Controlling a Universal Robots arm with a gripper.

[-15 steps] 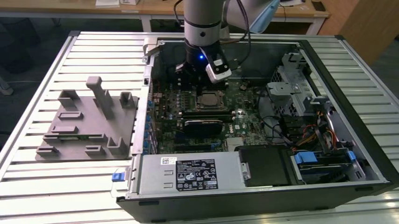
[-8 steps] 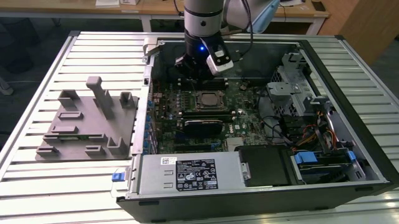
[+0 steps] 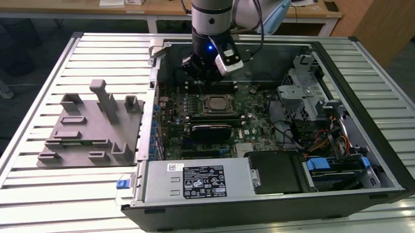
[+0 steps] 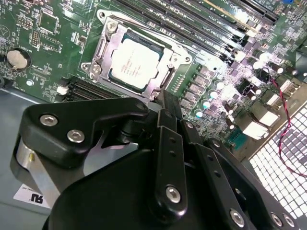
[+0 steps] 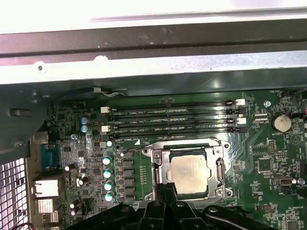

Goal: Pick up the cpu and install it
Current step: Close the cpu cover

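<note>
Silver-topped and square, the cpu (image 4: 136, 62) lies flat inside the socket frame (image 4: 101, 52) on the green motherboard (image 5: 259, 163), its thin tan-green rim showing along the edges in both wrist views; the metal frame surrounds it on all sides, and the chip looks level, not tilted. In the exterior view the socket sits near the middle of the board, inside the open computer case (image 3: 382, 160), which lies on its side on the slatted metal tabletop (image 3: 97, 53); the grey holder block (image 3: 91, 126) stands well apart, toward the exterior view's left, outside the case.

The gripper (image 5: 166, 191) hangs over the board just beside the socket; its fingers (image 4: 168, 134) appear pressed together with nothing between them, and their tips point at the frame's near edge, not at the chip's top. Whether they touch the frame cannot be told. The memory slots (image 5: 172, 120) run in parallel rows on both sides of the socket.

As a judgement, the picking and carrying look done, since the chip rests in its seat and the gripper carries nothing; the work stands at the seating or securing stage. Whether the frame is latched down cannot be told from these views. Any further contact here would call for a light, straight-down touch and close alignment with the frame; a sideways push could shift the chip in its seat or catch the small capacitors near the socket.
</note>
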